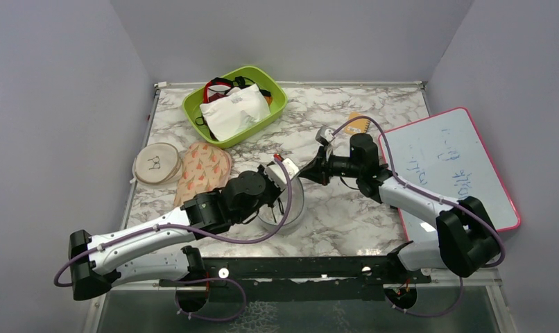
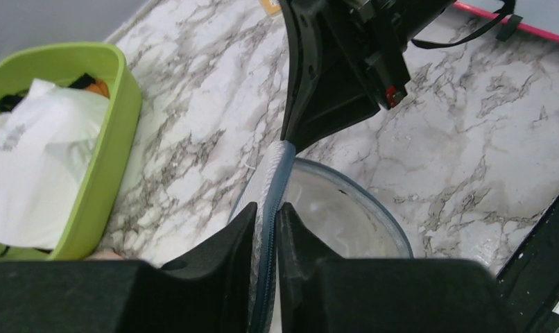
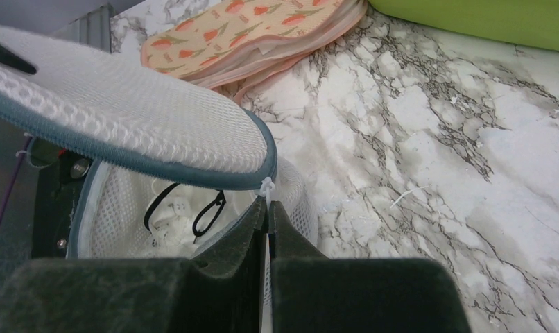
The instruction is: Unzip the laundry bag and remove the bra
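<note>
Laundry bag (image 1: 295, 202) at counter (image 1: 346, 215) centre, near side. White mesh top face tilted up, grey-blue zip band (image 3: 159, 166) open. White bra (image 3: 167, 216) with black straps inside. Left hand (image 2: 266, 220) slightly open around band rim. Right hand (image 3: 268, 220) pinching white zip pull (image 3: 266, 186).

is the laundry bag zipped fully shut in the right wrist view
No, the laundry bag gapes open, its upper mesh face lifted off the lower half, and black straps show inside.
</note>
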Controlling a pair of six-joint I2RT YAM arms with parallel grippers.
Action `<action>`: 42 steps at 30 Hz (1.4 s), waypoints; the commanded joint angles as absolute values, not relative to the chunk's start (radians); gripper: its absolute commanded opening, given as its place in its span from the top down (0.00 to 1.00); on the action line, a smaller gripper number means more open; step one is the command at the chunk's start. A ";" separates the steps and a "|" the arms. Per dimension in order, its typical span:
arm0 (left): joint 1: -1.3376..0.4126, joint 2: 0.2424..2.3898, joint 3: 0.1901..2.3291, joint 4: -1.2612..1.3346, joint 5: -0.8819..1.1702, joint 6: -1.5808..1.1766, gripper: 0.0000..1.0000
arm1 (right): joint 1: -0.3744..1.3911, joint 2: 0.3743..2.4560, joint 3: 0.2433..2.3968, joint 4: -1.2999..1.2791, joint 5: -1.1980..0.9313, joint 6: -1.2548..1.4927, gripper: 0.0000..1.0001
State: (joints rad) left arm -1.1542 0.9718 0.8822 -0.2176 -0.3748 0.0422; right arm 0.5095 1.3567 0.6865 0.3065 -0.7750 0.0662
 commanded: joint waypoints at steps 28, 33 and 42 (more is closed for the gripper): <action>-1.157 1.349 1.084 -0.418 -0.595 0.071 0.61 | 0.513 1.328 0.703 0.254 -0.796 0.027 0.99; -1.157 1.311 1.078 -0.413 -0.559 0.095 0.84 | 0.513 1.332 0.702 0.265 -0.788 0.031 0.99; -1.157 1.159 1.069 -0.395 -0.425 0.164 1.00 | 0.514 1.344 0.712 0.273 -0.787 0.033 0.99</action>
State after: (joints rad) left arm -1.1542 1.2552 1.0561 -0.4206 -0.5163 0.1173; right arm 0.5133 1.3472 0.6891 0.2546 -0.7792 0.0330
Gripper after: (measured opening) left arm 0.008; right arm 0.012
